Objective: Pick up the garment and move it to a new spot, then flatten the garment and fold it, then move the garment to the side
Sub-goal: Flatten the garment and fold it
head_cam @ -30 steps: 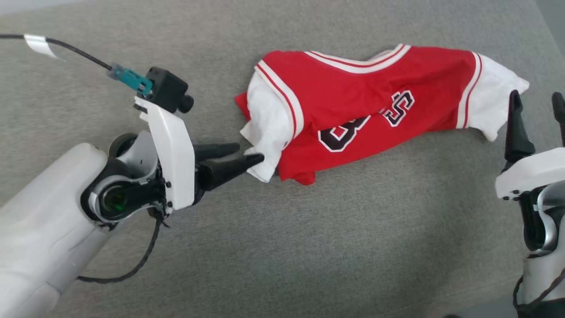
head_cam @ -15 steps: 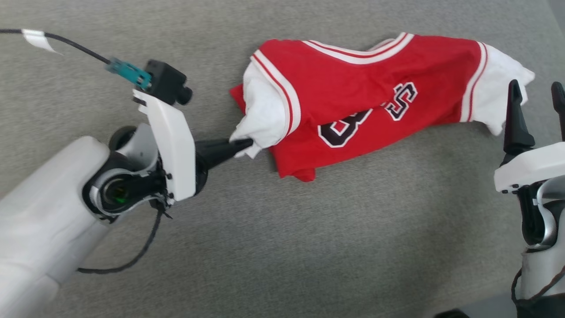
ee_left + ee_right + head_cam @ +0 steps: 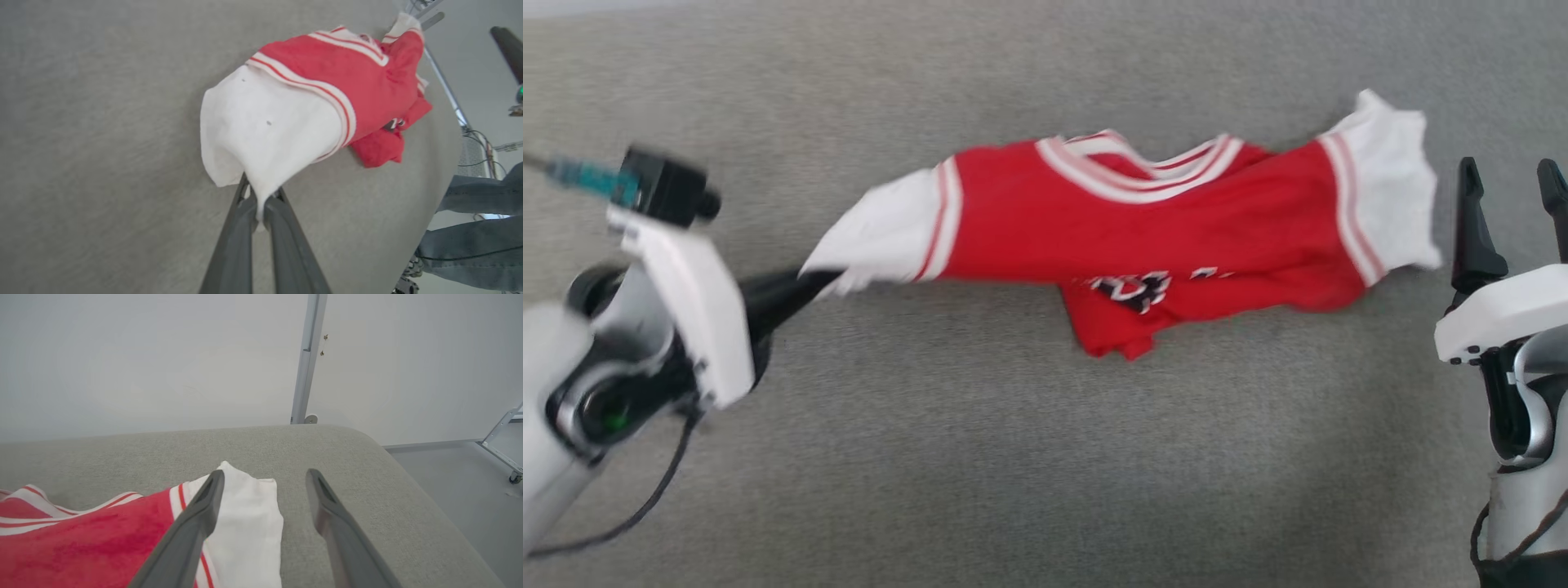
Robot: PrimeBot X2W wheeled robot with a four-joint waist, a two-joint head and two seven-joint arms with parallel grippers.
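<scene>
The shirt [image 3: 1160, 220] lies across the middle of the grey table [image 3: 1013, 457], stretched out from left to right. It is red, with white sleeves and striped trim.

The left gripper [image 3: 818, 278] is pinched tight on the tip of the left sleeve [image 3: 882, 233]. In the left wrist view its two dark fingers [image 3: 286, 253] squeeze a thin bit of white cloth, and the sleeve fans out from there. The right gripper [image 3: 1508, 171] is spread wide and holds nothing. It sits just beside the right sleeve [image 3: 1388, 196], by the right edge of the table. In the right wrist view one finger [image 3: 188, 535] crosses in front of that sleeve. It does not touch.

There is lots of bare table between the shirt and the near edge. There is a wide bare strip up to the far edge too. The far right corner [image 3: 367, 445] is round. Past it is the floor [image 3: 449, 490], and behind it a wall [image 3: 143, 367] with a grey post [image 3: 304, 363]. In the left wrist view a person's legs [image 3: 474, 232] in jeans are close to the table's curved edge.

The shirt has black letters [image 3: 1131, 287] with white edges. They are folded up and blurry, so I cannot read them.
</scene>
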